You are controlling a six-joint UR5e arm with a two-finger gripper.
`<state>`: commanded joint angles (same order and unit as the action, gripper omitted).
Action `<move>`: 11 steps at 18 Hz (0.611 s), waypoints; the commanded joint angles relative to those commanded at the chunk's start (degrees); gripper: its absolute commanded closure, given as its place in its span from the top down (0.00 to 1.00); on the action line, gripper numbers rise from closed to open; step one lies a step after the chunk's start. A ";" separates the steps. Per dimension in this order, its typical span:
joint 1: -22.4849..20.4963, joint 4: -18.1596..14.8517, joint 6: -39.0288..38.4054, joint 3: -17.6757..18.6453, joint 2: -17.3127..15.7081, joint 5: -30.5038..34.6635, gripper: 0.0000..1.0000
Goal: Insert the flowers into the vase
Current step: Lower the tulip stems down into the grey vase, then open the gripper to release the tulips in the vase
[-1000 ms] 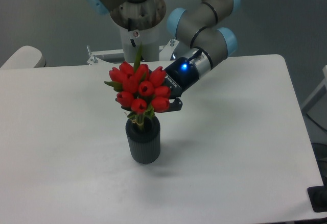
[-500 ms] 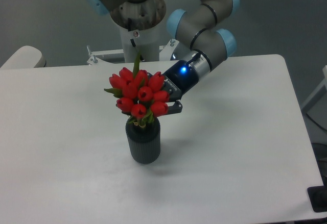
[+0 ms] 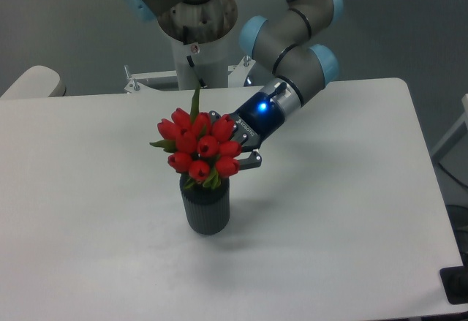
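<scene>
The flowers point(image 3: 196, 145), a tight bunch of red tulip buds with green leaves, stand with their stems down in the vase point(image 3: 206, 208), a short dark grey ribbed cylinder on the white table point(image 3: 344, 211). The buds rest just above the vase's mouth and spread wider than it. My gripper point(image 3: 234, 140) reaches in from the right at the height of the buds. Its fingers are spread: one fingertip point(image 3: 214, 116) shows behind the top of the bunch, the other point(image 3: 254, 161) lies below and to the right. The buds hide the space between them.
The arm's base point(image 3: 197, 21) stands behind the table's far edge, straight behind the vase. A pale rounded object point(image 3: 31, 82) sits off the table's far left corner. A dark object point(image 3: 455, 284) lies at the table's near right corner.
The flowers have sunk lower, so the stems between buds and vase mouth no longer show. The gripper came down with them and its fingers have spread apart.
</scene>
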<state>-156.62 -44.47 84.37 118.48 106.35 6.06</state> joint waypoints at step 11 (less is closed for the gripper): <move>0.09 -0.18 -0.35 -0.44 0.26 2.29 0.65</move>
<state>-156.53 -44.65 84.02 118.04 106.61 8.35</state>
